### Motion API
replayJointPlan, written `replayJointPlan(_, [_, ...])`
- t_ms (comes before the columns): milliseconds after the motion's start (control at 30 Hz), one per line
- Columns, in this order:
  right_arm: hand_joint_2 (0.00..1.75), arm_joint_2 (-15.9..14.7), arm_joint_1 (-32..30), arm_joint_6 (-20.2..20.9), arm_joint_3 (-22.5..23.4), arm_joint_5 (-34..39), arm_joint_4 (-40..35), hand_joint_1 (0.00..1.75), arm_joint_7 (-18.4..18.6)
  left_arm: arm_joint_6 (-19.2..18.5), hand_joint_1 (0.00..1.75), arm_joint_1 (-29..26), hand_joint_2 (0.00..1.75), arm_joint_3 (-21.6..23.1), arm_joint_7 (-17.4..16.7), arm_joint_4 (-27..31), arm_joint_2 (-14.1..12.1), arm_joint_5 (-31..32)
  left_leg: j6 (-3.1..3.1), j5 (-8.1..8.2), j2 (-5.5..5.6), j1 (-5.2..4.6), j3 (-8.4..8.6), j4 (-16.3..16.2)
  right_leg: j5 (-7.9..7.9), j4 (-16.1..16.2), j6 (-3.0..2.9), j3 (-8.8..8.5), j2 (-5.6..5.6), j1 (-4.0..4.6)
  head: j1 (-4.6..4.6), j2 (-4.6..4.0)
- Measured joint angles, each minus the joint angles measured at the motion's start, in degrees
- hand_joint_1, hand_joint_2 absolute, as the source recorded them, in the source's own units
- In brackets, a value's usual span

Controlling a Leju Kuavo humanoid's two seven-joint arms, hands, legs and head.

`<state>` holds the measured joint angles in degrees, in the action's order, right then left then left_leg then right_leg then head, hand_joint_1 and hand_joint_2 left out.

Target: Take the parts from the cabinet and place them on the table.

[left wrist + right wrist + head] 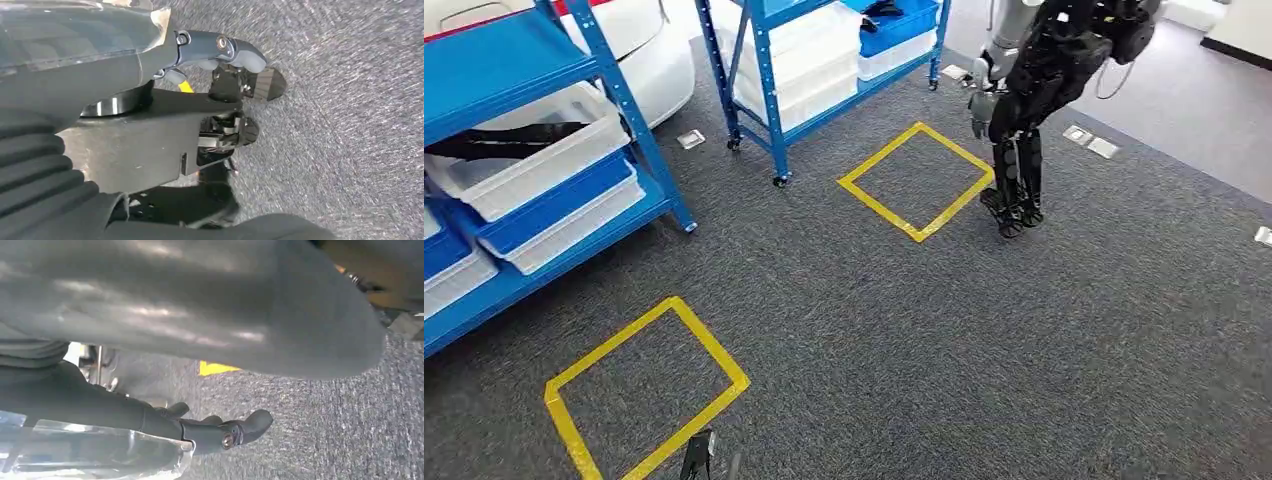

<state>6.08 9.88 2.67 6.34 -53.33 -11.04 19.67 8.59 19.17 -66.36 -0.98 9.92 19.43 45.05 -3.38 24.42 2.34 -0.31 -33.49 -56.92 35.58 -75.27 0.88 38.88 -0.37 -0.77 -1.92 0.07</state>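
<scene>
Ahead, blue cabinet (pixel 524 150) at carpet's (pixel 904 340) left edge, second robot (pixel 1034 90) beyond.

— What is sitting where in the head view?
— A shelf rack (pixel 544 150) is filling the upper left, with bins (pixel 534 165) resting on its shelves. A second rack (pixel 824 60) is standing at the top centre.
— And on the floor?
— One taped square (pixel 917 180) is lying right of centre, just before the second rack; another robot (pixel 1034 100) is standing at its right edge. A second taped square (pixel 644 395) is lying at the lower left.
</scene>
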Motion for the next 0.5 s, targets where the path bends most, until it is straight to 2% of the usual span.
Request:
replayJointPlan(33, [0.0, -0.02, -0.34, -0.02, 0.22, 0.17, 0.02, 0.0, 0.0, 0.0, 0.0, -0.12, 1.75, 0.02, -0.13, 0.0, 0.0, 0.09, 0.01, 0.0, 0.99, 0.02, 0.03, -0.03, -0.11, -1.09, 0.37, 0.85, 0.09, -0.07, 0.02, 0.02])
replayJointPlan(67, [0.0, -0.09, -0.63, -0.2, 0.42, 0.37, 0.02, 0.0, 0.04, 0.0, 0.0, -0.19, 0.0, 0.07, -0.28, 0.0, 0.0, 0.24, 0.05, 0.0, 1.97, 0.13, 0.04, -0.1, -1.51, 0.91, 0.98, 0.28, 0.11, -0.23, 0.02, 0.02])
replayJointPlan(100, [0.0, -0.15, -0.8, -0.48, 0.61, 0.63, 0.02, 0.0, 0.04, 0.02, 0.0, -0.28, 0.0, 0.13, -0.35, 0.0, 0.0, 0.42, 0.21, 0.05, 2.89, 0.23, 0.09, -0.24, -3.67, 5.02, 1.68, -1.36, 0.33, -0.43, 0.02, 0.02])
replayJointPlan(133, [0.0, -0.2, -0.95, -0.79, 0.7, 0.74, 0.02, 0.0, -0.06, 0.04, 0.0, -0.29, 0.0, 0.22, -0.35, 0.02, 0.0, 0.61, 0.48, 0.19, 3.72, 0.42, 0.11, -0.45, -6.2, 10.69, 2.39, -3.9, 1.1, -0.73, -0.02, 0.0])
replayJointPlan(167, [0.0, -0.17, -1.13, -1.05, 0.74, 0.74, 0.02, 0.0, -0.2, 0.07, 0.0, -0.29, 0.0, 0.3, -0.26, 0.02, 0.02, 0.63, 0.89, 0.44, 4.36, 0.48, -0.08, -0.84, -7.94, 15.43, 2.93, -5.98, 3.58, -1.23, 0.07, 0.02])
replayJointPlan(200, [0.0, -0.09, -1.47, -1.16, 0.83, 0.74, 0.04, 0.0, -0.35, 0.09, 0.0, -0.29, 0.0, 0.33, -0.09, 0.02, 0.02, 0.61, 1.5, 0.9, 5.07, 0.06, -0.45, -1.61, -7.92, 16.28, 2.25, -6.17, 4.62, -0.94, 0.5, 0.02])
replayJointPlan(233, [0.0, -0.04, -1.5, -1.22, 0.92, 0.74, 0.04, 0.0, -0.42, 0.18, 0.0, -0.34, 0.0, 0.33, 0.13, 0.0, 0.09, 0.59, 1.7, 0.97, 5.17, 0.13, -0.57, -1.6, -8.05, 16.23, 1.58, -6.58, 3.59, -1.0, 0.5, 0.02])
replayJointPlan(267, [0.0, -0.02, -1.5, -1.27, 1.0, 0.7, 0.04, 0.0, -0.42, 0.17, 0.0, -0.43, 0.0, 0.33, 0.29, 0.02, 0.09, 0.52, 1.84, 0.93, 5.58, 0.26, -0.69, -1.41, -8.0, 16.19, 1.11, -6.62, 3.45, -0.71, 0.09, 0.02])
replayJointPlan(300, [0.0, -0.02, -1.61, -1.27, 1.03, 0.63, 0.04, 0.0, -0.42, 0.2, 0.0, -0.52, 0.0, 0.33, 0.39, 0.02, 0.09, 0.48, 2.23, 0.82, 6.0, 0.53, -0.75, -1.25, -8.01, 16.17, 0.71, -6.7, 2.98, -0.43, 0.15, 0.02])
replayJointPlan(333, [0.0, 0.2, -1.71, -1.27, 1.05, 0.61, 0.04, 0.0, -0.42, 0.31, 0.0, -0.56, 0.0, 0.33, 0.44, 0.02, 0.02, 0.46, 2.46, 0.89, 6.51, 0.55, -0.85, -1.42, -8.24, 16.39, 0.33, -6.76, 2.32, -0.91, 0.17, 0.02])
replayJointPlan(367, [0.0, 0.2, -1.71, -1.27, 1.07, 0.59, 0.04, 0.0, -0.42, 0.37, 0.0, -0.64, 0.0, 0.33, 0.46, 0.02, 0.11, 0.44, 2.72, 1.62, 3.07, 0.34, -1.13, -2.49, -8.23, 16.51, 0.21, -6.92, 1.72, -0.93, 0.07, 0.02])
replayJointPlan(400, [0.0, 0.31, -1.73, -1.27, 1.07, 0.57, 0.04, 0.0, -0.48, 0.41, 0.0, -0.62, 0.0, 0.35, 0.55, 0.02, 0.15, 0.42, 3.02, 3.01, 0.52, 0.26, -2.08, -4.57, -8.11, 16.51, -0.35, -7.0, 1.18, -0.87, -0.72, 0.02])
replayJointPlan(433, [0.0, 0.35, -1.93, -1.27, 1.07, 0.57, 0.04, 0.0, -0.52, 0.52, 0.0, -0.57, 0.0, 0.35, 0.74, 0.02, 0.17, 0.28, 3.3, 5.41, -1.13, 0.41, -4.34, -8.99, -7.91, 16.5, -0.62, -7.11, 0.36, -0.65, -0.92, 0.02])
replayJointPlan(467, [0.0, 0.33, -2.17, -1.23, 1.07, 0.57, 0.04, 0.0, -0.52, 0.52, 0.0, -0.57, 0.0, 0.35, 0.81, 0.02, 0.2, 0.28, 3.45, 7.52, -1.69, 0.53, -6.85, -13.67, -7.75, 16.5, -0.85, -7.19, -0.54, -0.5, -0.92, 0.0])
replayJointPlan(500, [0.0, 0.2, -2.32, -1.22, 1.09, 0.55, 0.04, 0.0, -0.5, 0.52, 0.0, -0.67, 0.0, 0.35, 0.87, 0.02, 0.22, 0.28, 3.58, 8.69, -1.98, 0.61, -9.15, -17.67, -7.62, 16.49, -0.99, -7.21, -1.5, -0.47, -0.9, 0.02])
